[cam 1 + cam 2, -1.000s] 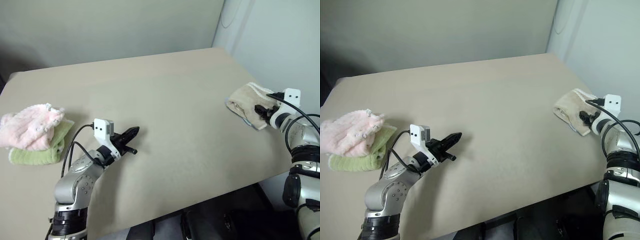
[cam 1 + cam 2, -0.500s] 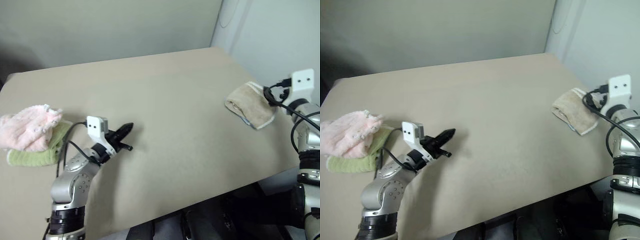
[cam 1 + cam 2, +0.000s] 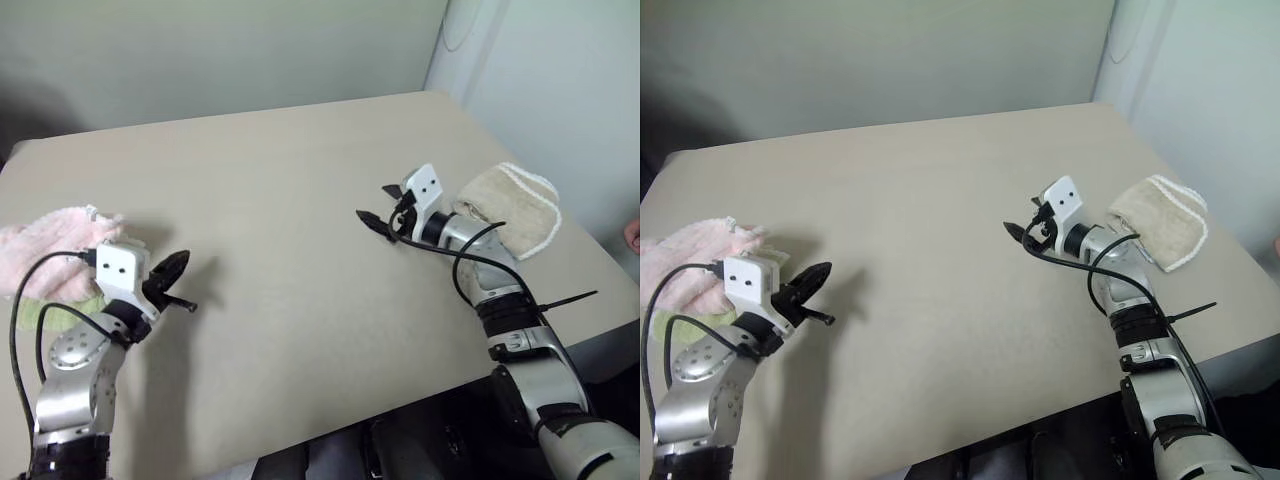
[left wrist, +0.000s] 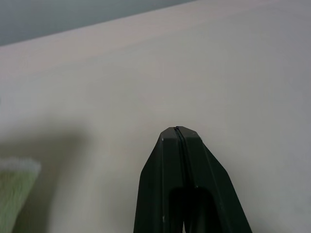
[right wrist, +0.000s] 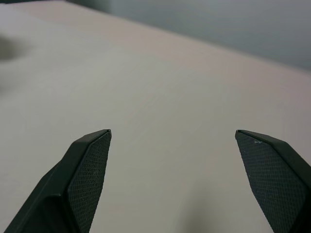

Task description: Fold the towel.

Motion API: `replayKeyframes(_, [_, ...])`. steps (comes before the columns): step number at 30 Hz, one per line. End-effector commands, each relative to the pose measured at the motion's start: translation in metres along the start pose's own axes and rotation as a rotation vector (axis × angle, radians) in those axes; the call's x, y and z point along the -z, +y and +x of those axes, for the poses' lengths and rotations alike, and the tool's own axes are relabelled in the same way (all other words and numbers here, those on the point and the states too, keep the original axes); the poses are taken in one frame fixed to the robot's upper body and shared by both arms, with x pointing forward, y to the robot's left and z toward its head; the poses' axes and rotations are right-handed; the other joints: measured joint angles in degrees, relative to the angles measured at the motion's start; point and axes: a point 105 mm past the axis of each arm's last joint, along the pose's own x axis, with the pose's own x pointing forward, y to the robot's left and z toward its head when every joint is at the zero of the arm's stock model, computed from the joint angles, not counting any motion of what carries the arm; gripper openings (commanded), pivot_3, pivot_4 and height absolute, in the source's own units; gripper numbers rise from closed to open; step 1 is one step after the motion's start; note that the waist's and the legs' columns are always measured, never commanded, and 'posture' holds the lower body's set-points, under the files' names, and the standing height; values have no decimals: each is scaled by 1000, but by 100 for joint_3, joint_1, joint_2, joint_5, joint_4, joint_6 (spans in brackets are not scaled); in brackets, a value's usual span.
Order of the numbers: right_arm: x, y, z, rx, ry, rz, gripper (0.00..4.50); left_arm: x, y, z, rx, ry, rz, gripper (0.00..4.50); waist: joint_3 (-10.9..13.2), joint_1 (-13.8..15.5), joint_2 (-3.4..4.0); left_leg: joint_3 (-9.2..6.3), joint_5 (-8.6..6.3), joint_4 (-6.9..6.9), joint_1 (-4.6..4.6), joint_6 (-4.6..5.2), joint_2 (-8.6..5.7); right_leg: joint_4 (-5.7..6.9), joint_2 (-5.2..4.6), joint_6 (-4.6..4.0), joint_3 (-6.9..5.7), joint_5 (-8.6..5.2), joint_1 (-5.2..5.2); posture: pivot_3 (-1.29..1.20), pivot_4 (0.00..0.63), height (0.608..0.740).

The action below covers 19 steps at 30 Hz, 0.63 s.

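The towel is a beige cloth with white corded edging. It lies folded into a thick bundle near the table's right edge, with nothing holding it. My right gripper hovers just left of the bundle, pointing toward the middle of the table. It is open, and the right wrist view shows only bare tabletop between its wide-apart fingers. My left gripper is shut and empty low over the table's left side, its tips pressed together.
A fluffy pink towel lies on a green one at the table's left edge, close behind my left gripper. The beige table stretches bare between the two arms. A wall and a pale curtain stand behind it.
My right gripper has left the towel and swung left toward the table's middle, leaving the towel lying free. My left gripper has moved left, closer to the pink and green towels.
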Motion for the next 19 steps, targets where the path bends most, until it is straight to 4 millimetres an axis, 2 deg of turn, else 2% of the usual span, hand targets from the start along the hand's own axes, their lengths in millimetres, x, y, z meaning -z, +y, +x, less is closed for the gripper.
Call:
replayKeyframes(1, [-7, 2, 3, 2, -51, -3, 4322, -19, 0, -8, -31, -66, 5, 0, 0, -8, -1, 0, 0, 0, -4, 1, 0, 4, 0, -4, -1, 1, -8, 0, 150, 740])
replayKeyframes(9, [12, 21, 8, 5, -28, -5, 4322, -17, -5, -3, -25, -55, -16, 0, -1, -31, -2, -6, -8, -1, -2, 15, 3, 15, 2, -18, -7, 5, -10, 0, 150, 740])
replayKeyframes(15, [23, 35, 2, 21, -22, 16, 4322, -24, -10, 6, 3, -64, -11, 0, -3, -44, -4, -11, -9, -1, -3, 16, 3, 13, 1, -17, -13, 6, -8, 0, 150, 740])
replayKeyframes(19, [20, 37, 0, 22, -25, 30, 4322, -32, -15, 3, 23, -79, -10, 0, -3, -67, -5, -11, -9, 1, -3, 16, 3, 14, 1, -16, -12, 7, -6, 0, 150, 740])
